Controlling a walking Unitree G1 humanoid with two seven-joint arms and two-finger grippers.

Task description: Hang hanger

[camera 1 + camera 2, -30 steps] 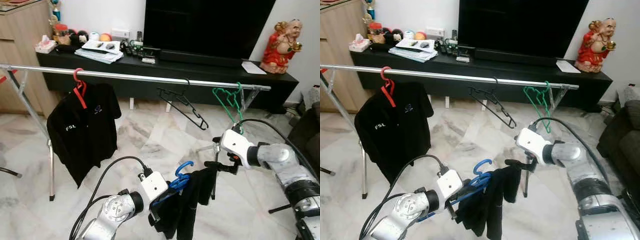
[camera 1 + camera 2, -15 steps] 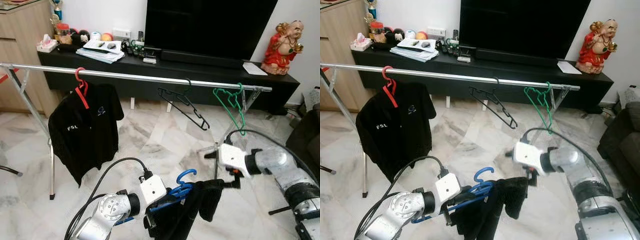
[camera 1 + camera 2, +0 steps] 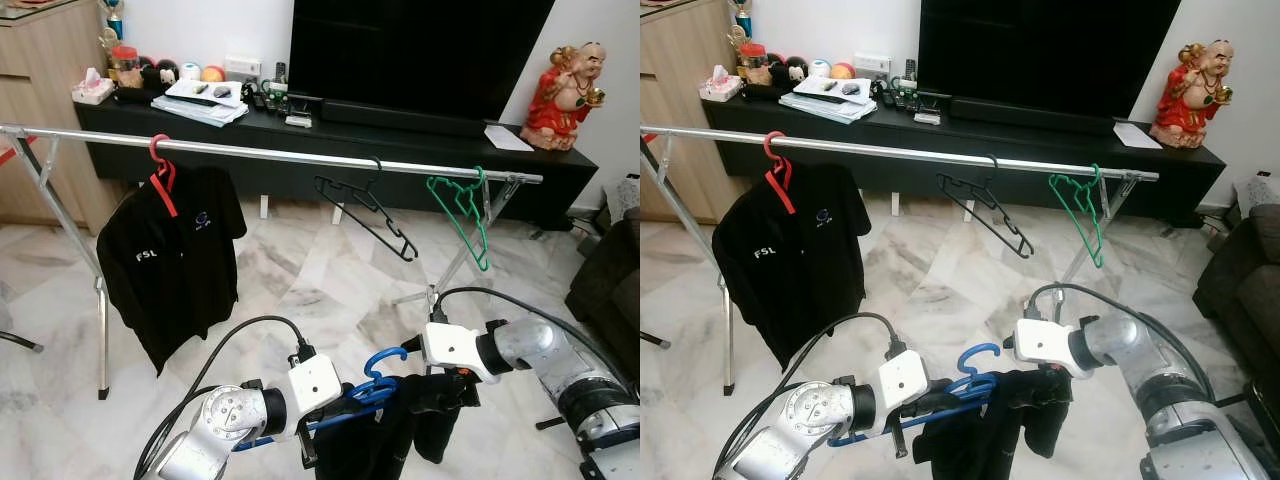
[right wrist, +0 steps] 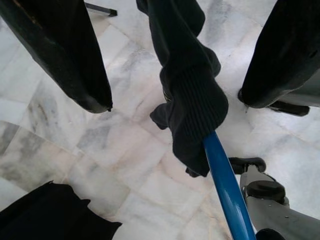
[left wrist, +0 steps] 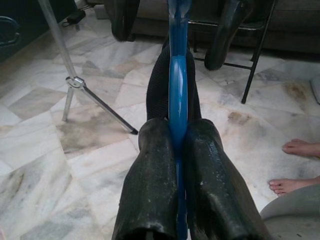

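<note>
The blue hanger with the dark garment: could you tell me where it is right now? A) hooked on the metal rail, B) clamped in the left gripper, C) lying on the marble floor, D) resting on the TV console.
B: the left gripper has its two black fingers shut on the blue hanger, below the rail.

a glossy blue plastic hanger [image 5: 177,75] carries dark ribbed knit cloth [image 4: 192,100]. the rail [image 3: 270,153] is shiny metal, the floor [image 3: 300,270] polished veined marble, the fingers [image 5: 152,180] matt black rubber.
</note>
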